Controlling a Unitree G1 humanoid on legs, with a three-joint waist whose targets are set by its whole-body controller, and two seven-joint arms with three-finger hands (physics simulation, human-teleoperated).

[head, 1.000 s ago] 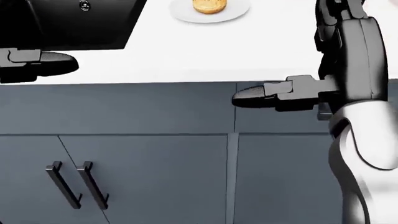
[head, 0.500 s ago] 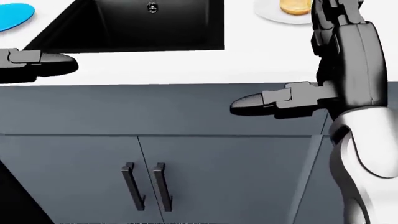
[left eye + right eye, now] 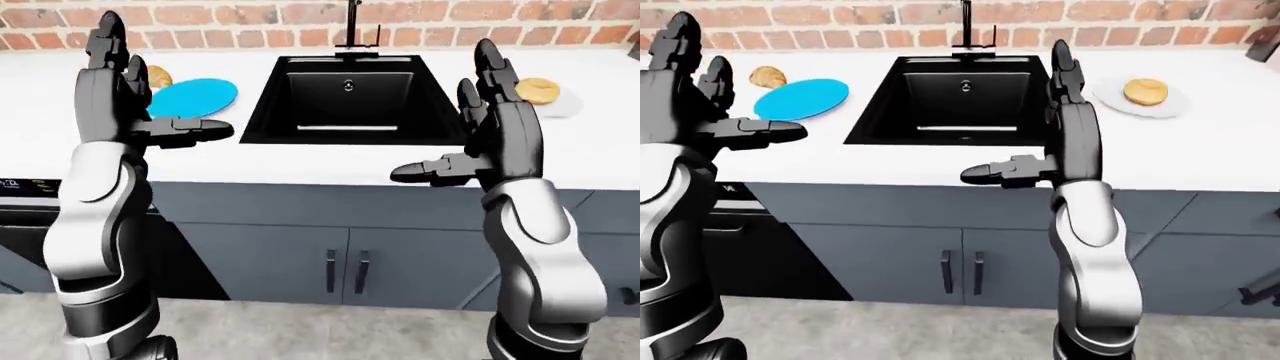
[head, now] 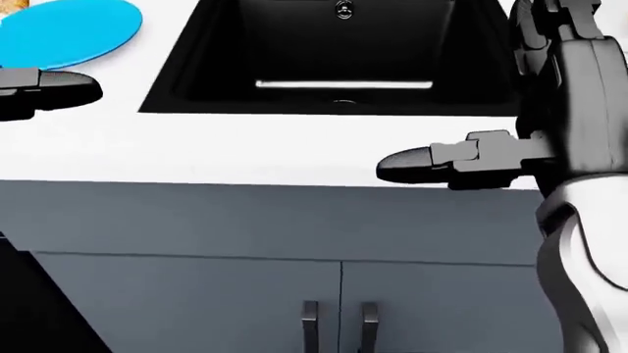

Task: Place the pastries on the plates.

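Note:
In the right-eye view a blue plate [image 3: 801, 98] lies on the white counter left of the black sink [image 3: 950, 97]. A croissant [image 3: 767, 76] lies on the counter just beyond the plate's left edge. To the right of the sink, a white plate [image 3: 1110, 96] holds a second pastry [image 3: 1145, 91]. My left hand [image 3: 735, 82] is raised, open and empty, near the blue plate. My right hand [image 3: 1025, 120] is raised, open and empty, over the sink's right edge. The head view shows the blue plate [image 4: 73, 33] at top left.
A faucet [image 3: 965, 22] stands behind the sink against a brick wall. Grey cabinet doors with two dark handles [image 3: 960, 271] are below the counter [image 3: 1200, 150]. A dark appliance [image 3: 750, 255] sits under the counter at the left.
The camera has moved left along the counter: the sink slid to the middle of the head view, the white plate left it at the right, the blue plate entered top left. Both hands stay open.

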